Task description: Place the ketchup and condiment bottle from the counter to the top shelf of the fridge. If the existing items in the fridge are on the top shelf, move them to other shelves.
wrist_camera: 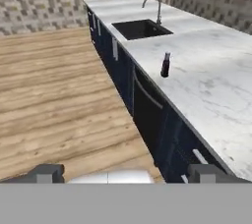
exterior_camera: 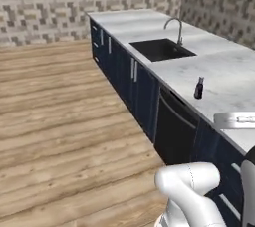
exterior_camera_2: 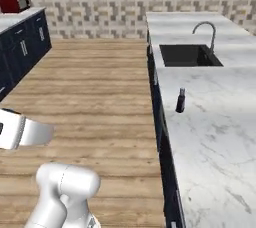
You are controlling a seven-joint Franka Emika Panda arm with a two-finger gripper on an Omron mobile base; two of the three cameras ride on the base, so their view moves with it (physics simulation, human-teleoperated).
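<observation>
Gripper (wrist_camera: 125, 174) spread wide, holding nothing, well short of small dark condiment bottle (wrist_camera: 165, 66) upright on white marble surface (wrist_camera: 216, 85). Your task looks barely begun: nothing fetched yet.

A dark condiment bottle (exterior_camera: 199, 88) stands upright on the marble counter (exterior_camera: 234, 71).

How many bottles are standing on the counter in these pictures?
1. A dark bottle stands upright near the front edge of the marble counter, between the sink and the robot. A second bottle may be outside the pictures.
</observation>
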